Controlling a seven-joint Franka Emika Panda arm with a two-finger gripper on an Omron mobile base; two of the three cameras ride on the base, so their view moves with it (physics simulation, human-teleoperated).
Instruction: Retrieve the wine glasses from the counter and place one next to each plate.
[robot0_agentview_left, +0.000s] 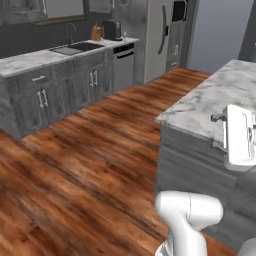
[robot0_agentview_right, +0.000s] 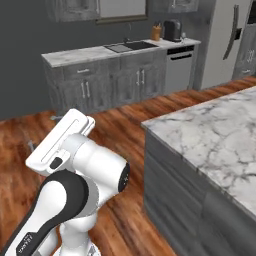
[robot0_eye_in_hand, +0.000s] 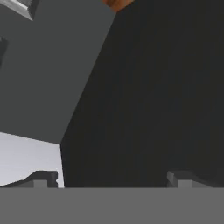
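1. My claw (robot0_eye_in_hand: 112, 178) is spread wide with nothing between the tips, pointed at dark grey walls with a sliver of wood floor at the top.
2. The island (robot0_agentview_right: 210, 135) sits right beside me, marble top.
3. The bench (robot0_agentview_left: 50, 57) with the black sink (robot0_agentview_left: 80, 48) is well apart across the wood floor (robot0_agentview_left: 75, 160). Honestly can't make out any wine glasses or plates from here, too small.

Counter (robot0_agentview_left: 30, 61) with black sink (robot0_agentview_left: 77, 48) — far left, beyond wood floor (robot0_agentview_left: 75, 150)
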